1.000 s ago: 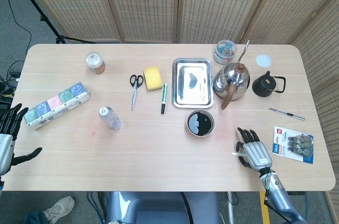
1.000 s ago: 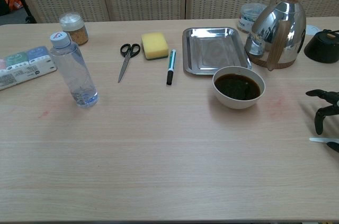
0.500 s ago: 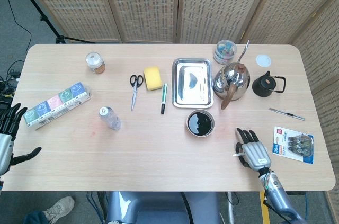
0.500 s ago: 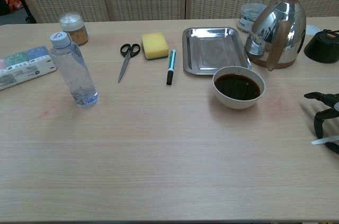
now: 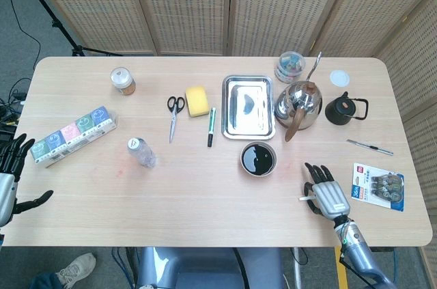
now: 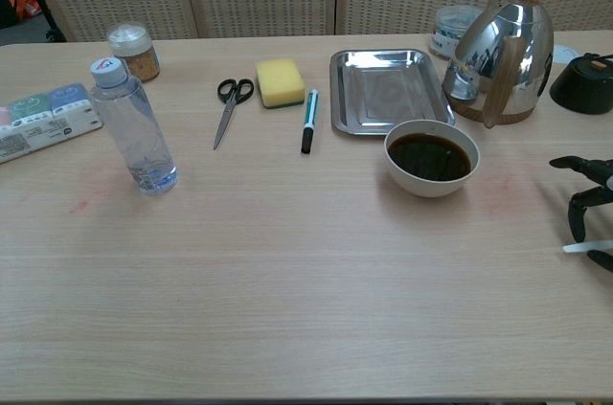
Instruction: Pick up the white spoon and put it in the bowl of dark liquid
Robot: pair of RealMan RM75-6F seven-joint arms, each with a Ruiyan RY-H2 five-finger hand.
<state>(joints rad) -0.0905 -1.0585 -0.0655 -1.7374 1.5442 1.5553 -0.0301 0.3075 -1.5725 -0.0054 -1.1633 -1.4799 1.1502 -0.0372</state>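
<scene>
a: where is the white spoon (image 5: 305,199)?

b: only its thin white handle shows. it pokes out from under the right hand (image 5: 325,194), near the front edge of the wooden table (image 5: 205,200). in the chest view it is a little white stick at the right edge

a: does the right hand hold it?

b: the dark fingers (image 6: 581,213) curl down around it, and the handle sits just above the table, so the hand seems to have it in its grip. the scoop end is hidden

a: and the bowl of dark liquid (image 5: 258,159)?

b: it is round and white, full of something nearly black and shiny. it sits to the left of the right hand, well apart from it, just in front of the shiny metal tray (image 5: 248,106)

a: what about the left hand (image 5: 9,169)?

b: it is at the far left edge of the table with its fingers spread wide and nothing in it

a: what else is there?

b: a shiny round kettle (image 5: 298,106) with a brown handle, a small black pot (image 5: 343,108), a yellow sponge (image 5: 197,100), black scissors (image 5: 174,114), a green and black pen (image 5: 211,126), a clear plastic bottle (image 6: 134,129) and a row of little coloured tubs (image 5: 72,135)
</scene>
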